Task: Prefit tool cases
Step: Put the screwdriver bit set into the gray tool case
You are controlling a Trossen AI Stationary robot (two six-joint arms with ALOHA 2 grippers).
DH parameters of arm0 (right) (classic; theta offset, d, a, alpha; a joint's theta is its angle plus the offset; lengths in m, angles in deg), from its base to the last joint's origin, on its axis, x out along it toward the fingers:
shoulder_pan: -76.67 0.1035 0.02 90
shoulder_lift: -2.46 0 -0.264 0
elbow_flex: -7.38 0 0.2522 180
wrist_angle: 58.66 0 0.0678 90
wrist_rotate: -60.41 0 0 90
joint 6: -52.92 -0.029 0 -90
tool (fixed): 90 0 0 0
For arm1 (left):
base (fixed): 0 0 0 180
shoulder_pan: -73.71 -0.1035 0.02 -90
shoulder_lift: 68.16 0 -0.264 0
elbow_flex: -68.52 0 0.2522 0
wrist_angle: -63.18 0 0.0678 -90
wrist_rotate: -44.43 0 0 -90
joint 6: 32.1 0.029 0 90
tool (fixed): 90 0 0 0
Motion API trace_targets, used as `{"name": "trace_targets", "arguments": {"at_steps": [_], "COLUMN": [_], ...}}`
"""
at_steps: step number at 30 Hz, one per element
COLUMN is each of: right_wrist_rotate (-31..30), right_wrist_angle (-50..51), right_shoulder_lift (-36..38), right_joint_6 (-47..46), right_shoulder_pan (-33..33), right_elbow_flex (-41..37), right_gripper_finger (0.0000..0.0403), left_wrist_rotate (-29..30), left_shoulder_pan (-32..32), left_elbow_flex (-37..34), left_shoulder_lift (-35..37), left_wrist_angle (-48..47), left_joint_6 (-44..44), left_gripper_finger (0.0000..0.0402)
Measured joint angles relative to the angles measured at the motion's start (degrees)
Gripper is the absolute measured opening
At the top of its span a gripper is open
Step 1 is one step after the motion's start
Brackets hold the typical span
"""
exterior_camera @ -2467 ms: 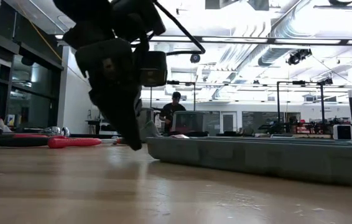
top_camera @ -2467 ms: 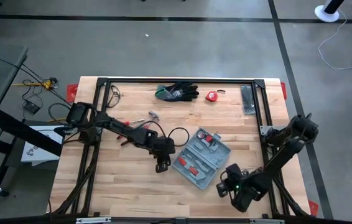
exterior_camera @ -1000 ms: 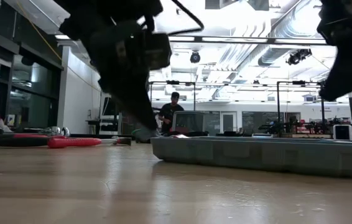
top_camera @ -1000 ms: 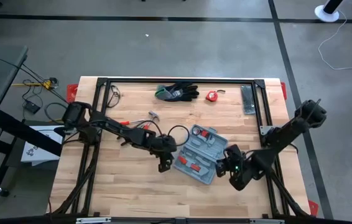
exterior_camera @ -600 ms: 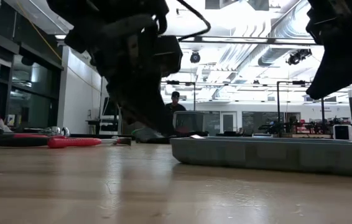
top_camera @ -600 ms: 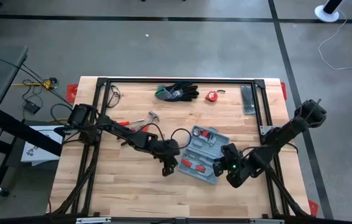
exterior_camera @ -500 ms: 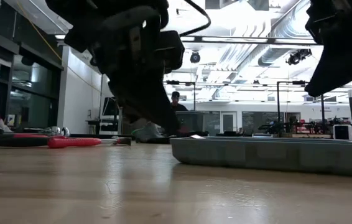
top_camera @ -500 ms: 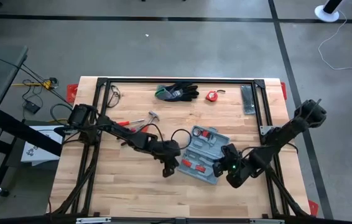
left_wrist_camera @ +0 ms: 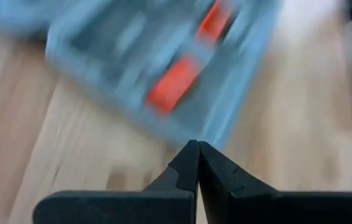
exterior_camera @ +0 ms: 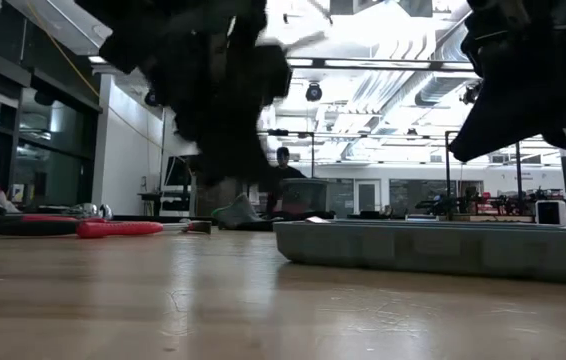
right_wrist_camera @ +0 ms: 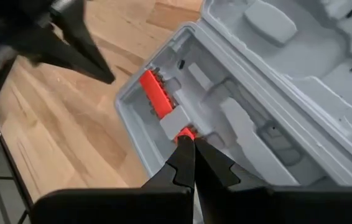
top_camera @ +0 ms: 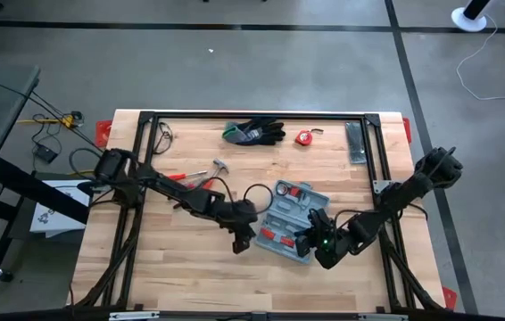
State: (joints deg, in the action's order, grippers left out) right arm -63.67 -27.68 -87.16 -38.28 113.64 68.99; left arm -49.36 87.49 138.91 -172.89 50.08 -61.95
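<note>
The grey-blue tool case (top_camera: 293,212) lies open on the wooden table, right of the middle, with red pieces in its moulded recesses; it also shows in the low view (exterior_camera: 433,250). My left gripper (top_camera: 244,241) is shut, its tips (left_wrist_camera: 196,144) just off the case's near left corner (left_wrist_camera: 210,134). My right gripper (top_camera: 306,242) is shut and stands over the case's near half, its tips (right_wrist_camera: 188,140) at a red insert (right_wrist_camera: 157,96) by the tray's rim. My left gripper points its shut fingers at the case's near left corner from the table's left; the blur hides whether they touch it. My right gripper's shut fingers come slanting down from the table's right over the tray's near rim (right_wrist_camera: 140,146); I cannot tell whether they touch.
Black-and-green gloves (top_camera: 254,132), a red tape measure (top_camera: 303,137) and a dark flat bar (top_camera: 355,143) lie along the far edge. Red-handled tools and a hammer (top_camera: 197,175) lie at the left, near a black cable loop (top_camera: 254,192). Bare wood stretches along the near edge.
My left gripper has gone a little toward the table's right edge, and the case's left end has slid right with it. My right gripper has moved toward the table's left, from beside the case's right end to over its near half. Both stay shut.
</note>
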Motion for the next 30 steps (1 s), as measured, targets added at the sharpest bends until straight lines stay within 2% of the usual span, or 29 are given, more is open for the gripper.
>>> {"name": "trace_targets", "arguments": {"at_steps": [4,11,15,20,30], "right_wrist_rotate": [0.0,0.4,1.3,2.6,8.0], "right_wrist_angle": [-0.9,-2.1,-2.5,-8.0,-20.6], "right_shoulder_lift": [0.0,0.0,0.0,-1.1,-8.8], "right_joint_6": [0.0,1.5,2.8,7.0,11.7], "right_shoulder_pan": [0.0,-0.4,-1.2,-2.5,-6.9], "right_elbow_flex": [0.0,0.0,0.0,0.1,0.1], "right_gripper_finger": [0.0,0.0,0.0,0.0,0.0], "left_wrist_rotate": [0.0,-1.2,-2.0,-2.4,1.3], "left_shoulder_pan": [0.6,1.3,1.3,1.3,-1.4], "left_elbow_flex": [0.0,0.2,0.1,0.9,5.3], "left_shoulder_lift": [-1.6,-4.4,-5.5,-3.4,-1.7], "left_wrist_angle": [-0.1,9.0,10.0,8.9,1.1], "left_joint_6": [-0.4,-3.3,-4.0,-1.2,6.3], "left_gripper_finger": [0.0,0.0,0.0,0.0,0.0]}}
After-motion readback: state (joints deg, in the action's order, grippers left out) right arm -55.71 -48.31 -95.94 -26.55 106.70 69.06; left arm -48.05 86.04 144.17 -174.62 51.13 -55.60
